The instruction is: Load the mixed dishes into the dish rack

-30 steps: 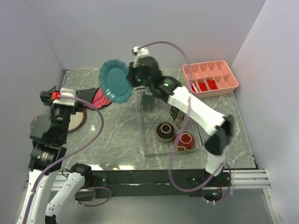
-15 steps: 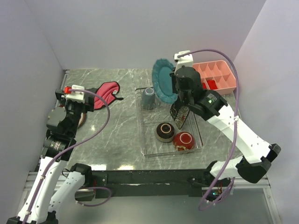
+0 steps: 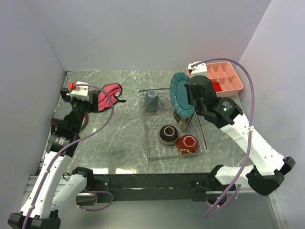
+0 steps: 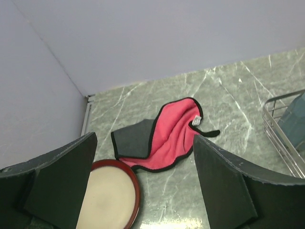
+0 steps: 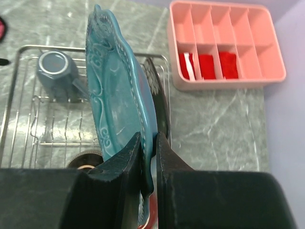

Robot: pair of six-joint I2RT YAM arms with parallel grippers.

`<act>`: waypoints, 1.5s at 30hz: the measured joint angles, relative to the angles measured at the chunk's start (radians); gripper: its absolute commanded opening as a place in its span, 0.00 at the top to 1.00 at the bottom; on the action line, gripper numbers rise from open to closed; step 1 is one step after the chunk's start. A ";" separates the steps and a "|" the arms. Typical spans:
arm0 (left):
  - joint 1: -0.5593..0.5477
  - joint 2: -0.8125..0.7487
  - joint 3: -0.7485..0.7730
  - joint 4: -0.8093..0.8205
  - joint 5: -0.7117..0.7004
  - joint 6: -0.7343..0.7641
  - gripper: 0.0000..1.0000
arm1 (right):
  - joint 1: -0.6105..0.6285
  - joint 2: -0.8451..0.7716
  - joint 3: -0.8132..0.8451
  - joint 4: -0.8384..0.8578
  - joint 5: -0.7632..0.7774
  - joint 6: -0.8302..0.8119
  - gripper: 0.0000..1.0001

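My right gripper [image 5: 148, 138] is shut on the rim of the round blue plate [image 5: 119, 95], holding it on edge over the right side of the dish rack [image 3: 151, 155]. The square dark plate [image 5: 157, 88] stands right behind it. Inside the rack are the grey-blue mug [image 3: 151, 99], the dark cream-lined bowl [image 3: 167, 134] and the red bowl [image 3: 187, 143]. At the table's left my left gripper [image 4: 143, 157] hangs open over a round plate [image 4: 107, 198] with a dark red rim and cream face, not touching it.
The red-pink cloth [image 4: 167, 133] lies crumpled just beyond the left gripper. A pink compartment tray [image 3: 219, 78] sits at the back right, close to the rack. Walls close in the table on the left, back and right.
The right arm has swung the blue plate from above the cloth across to the rack's right side. The left arm has moved in over the round plate, jaws still wide.
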 measured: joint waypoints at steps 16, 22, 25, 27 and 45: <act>0.046 -0.049 0.001 -0.098 0.024 -0.035 0.12 | 0.008 0.197 0.005 -0.077 0.058 0.241 1.00; 0.072 -0.061 0.002 -0.146 0.024 -0.044 0.12 | 0.005 0.284 0.012 -0.094 0.061 0.290 1.00; 0.082 -0.073 0.002 -0.155 0.024 -0.051 0.11 | 0.005 0.302 0.013 -0.100 0.062 0.303 1.00; 0.088 -0.082 0.002 -0.158 0.024 -0.054 0.11 | 0.005 0.314 0.016 -0.102 0.063 0.307 1.00; 0.100 -0.134 -0.047 -0.174 0.040 -0.100 0.11 | 0.001 0.417 0.053 -0.094 0.064 0.295 1.00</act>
